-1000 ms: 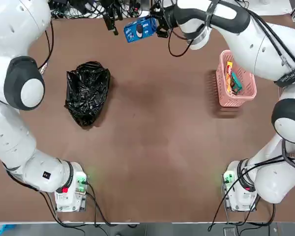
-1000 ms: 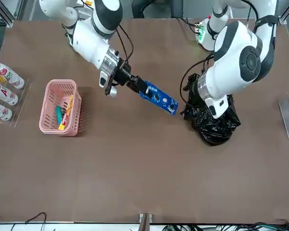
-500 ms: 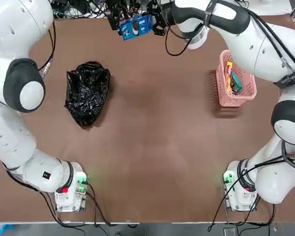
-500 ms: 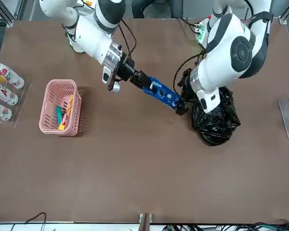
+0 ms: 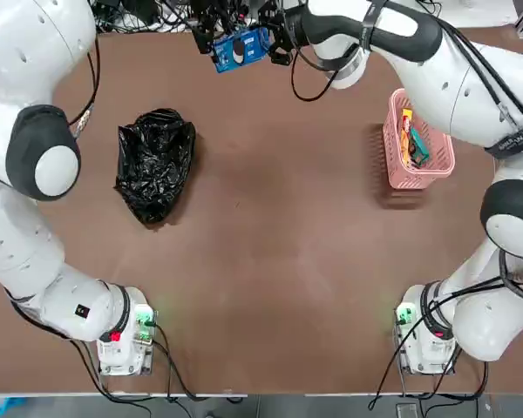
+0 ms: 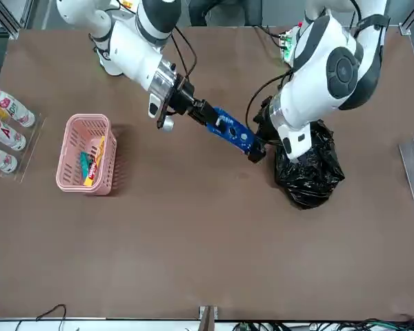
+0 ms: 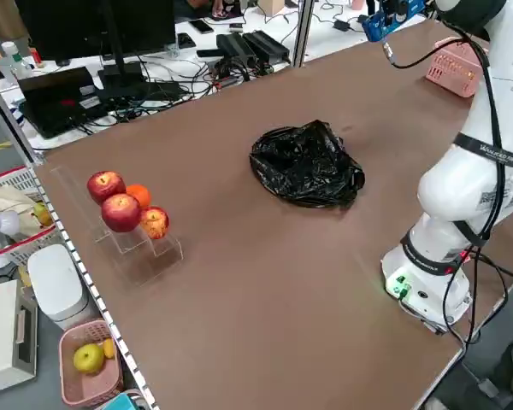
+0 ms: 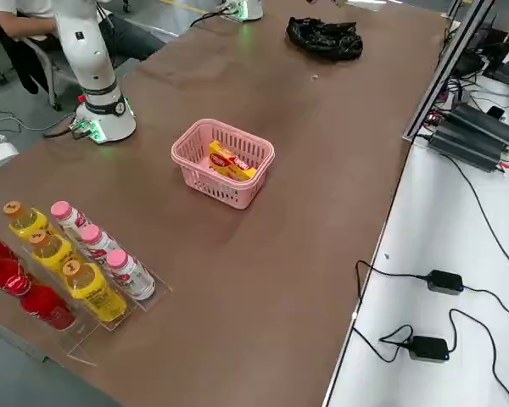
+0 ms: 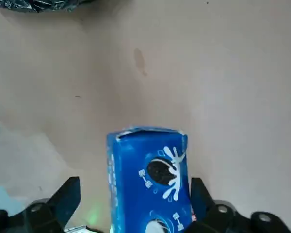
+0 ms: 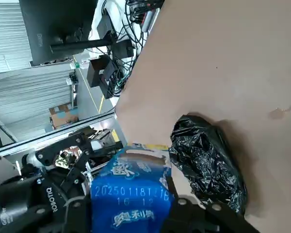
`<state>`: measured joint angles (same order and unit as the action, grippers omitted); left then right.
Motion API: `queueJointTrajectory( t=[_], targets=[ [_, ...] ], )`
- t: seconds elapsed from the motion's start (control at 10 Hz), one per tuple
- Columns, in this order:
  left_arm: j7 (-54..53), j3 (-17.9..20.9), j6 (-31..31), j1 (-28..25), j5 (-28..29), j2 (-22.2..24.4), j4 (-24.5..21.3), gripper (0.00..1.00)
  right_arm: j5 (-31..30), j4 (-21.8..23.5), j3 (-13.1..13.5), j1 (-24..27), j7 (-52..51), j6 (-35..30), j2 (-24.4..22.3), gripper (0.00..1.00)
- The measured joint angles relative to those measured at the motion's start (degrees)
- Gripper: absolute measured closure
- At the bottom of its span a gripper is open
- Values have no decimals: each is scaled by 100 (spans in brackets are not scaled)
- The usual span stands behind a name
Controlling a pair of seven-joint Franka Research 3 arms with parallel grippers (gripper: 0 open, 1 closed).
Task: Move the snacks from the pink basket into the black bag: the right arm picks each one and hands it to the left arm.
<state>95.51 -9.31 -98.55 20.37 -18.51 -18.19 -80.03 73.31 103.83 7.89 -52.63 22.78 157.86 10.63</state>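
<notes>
Right gripper (image 6: 193, 109): my fingers are clamped on one end of the blue snack packet (image 6: 229, 131), held in the air above the brown table (image 6: 193, 227). In the front view the packet slants from my fingertips toward the left gripper.
Left gripper (image 6: 261, 141): my fingers stand spread wide, one on each side of the packet's free end. In my left wrist view the packet (image 9: 148, 182) lies between the two fingers (image 9: 63, 201) with a visible gap only on its left side, so I am not gripping it.
Blue snack packet: blue wrapper with white print and dark round cookies; in the top view (image 5: 241, 48) it hangs over the far edge of the table, between both grippers.
Black bag (image 5: 154, 163): wrinkled glossy film, lying on the table on my left side, below and just beside the left gripper in the front view (image 6: 309, 172).
Pink basket (image 5: 436, 165): on the table on my right side, well apart from the bag. It holds the yellow packet with red print (image 8: 232, 161) and the green packet (image 5: 417, 153).
Bottles (image 8: 85, 267): standing in a clear rack near the table edge beyond the basket.
Fruits (image 7: 124, 209): red and orange, on a clear stand at the left-hand end of the table.
</notes>
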Motion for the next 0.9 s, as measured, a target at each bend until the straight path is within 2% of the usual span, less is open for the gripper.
queueJointTrajectory(
  t=[0.4, 0.6, 0.8, 0.9],
  targets=[
    [7, -108, 2, 73, -2, -32, -2, 3, 0, -62, 1, -84, 124, 35, 1, 47],
    [7, -125, 2, 70, -2, -40, -4, 14, 0, -62, 0, -104, 130, 61, 1, 47],
    [6, -125, 48, 52, -6, -41, -4, 44, 0, -62, -1, -129, 127, 86, 6, 47],
    [6, -125, 67, 38, -15, -41, -4, 48, 0, -64, -1, -135, 127, 86, 13, 47]
  ],
)
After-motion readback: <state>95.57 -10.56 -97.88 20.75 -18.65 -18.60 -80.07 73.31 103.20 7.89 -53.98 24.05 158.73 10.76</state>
